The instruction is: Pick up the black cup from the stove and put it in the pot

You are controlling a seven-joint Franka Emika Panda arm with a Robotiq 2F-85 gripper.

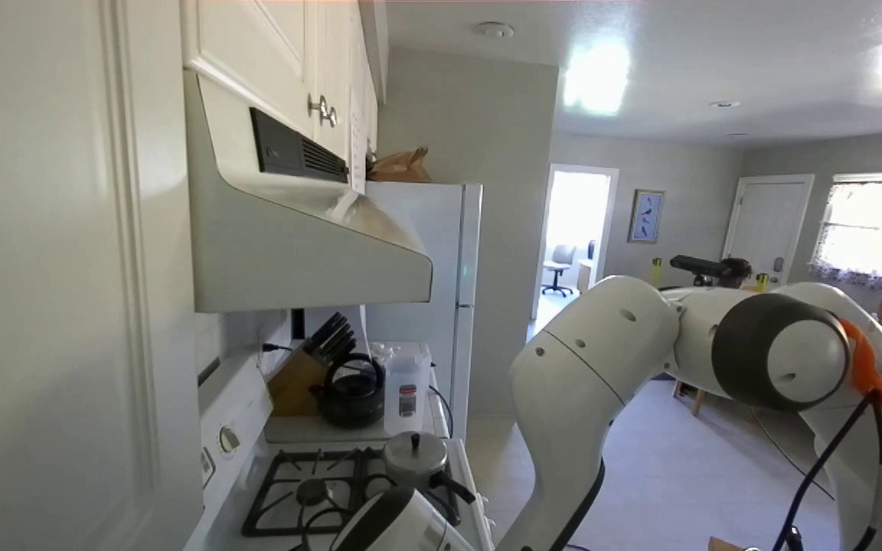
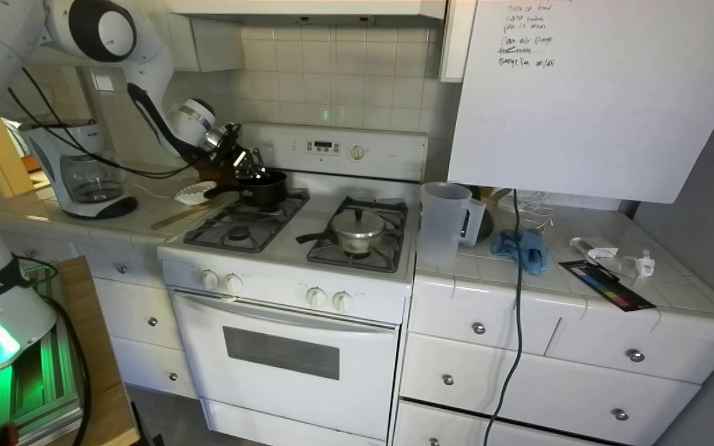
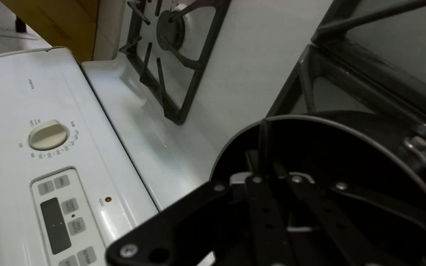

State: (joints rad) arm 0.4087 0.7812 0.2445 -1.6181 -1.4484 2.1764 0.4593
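one black cup [image 2: 264, 194] sits far left on the stove [image 2: 298, 218]; i cannot tell whether the end effector [image 3: 266, 164] at its mouth grips. catching its rim could tip it; the near-right pot [image 2: 357, 241], lidded, may block entry.

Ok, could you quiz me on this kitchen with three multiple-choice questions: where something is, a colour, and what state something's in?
1. Where is the silvery pot?
A) On the floor
B) On the stove
C) On the fridge

2. What colour is the crumpled cloth?
A) Blue
B) Red
C) Yellow

3. How is the pot's lid?
A) Missing
B) Lying beside it
C) Set on top

1 B: both exterior views show it there.
2 A: it lies visibly blue on the counter.
3 C: its black knob tops the pot.
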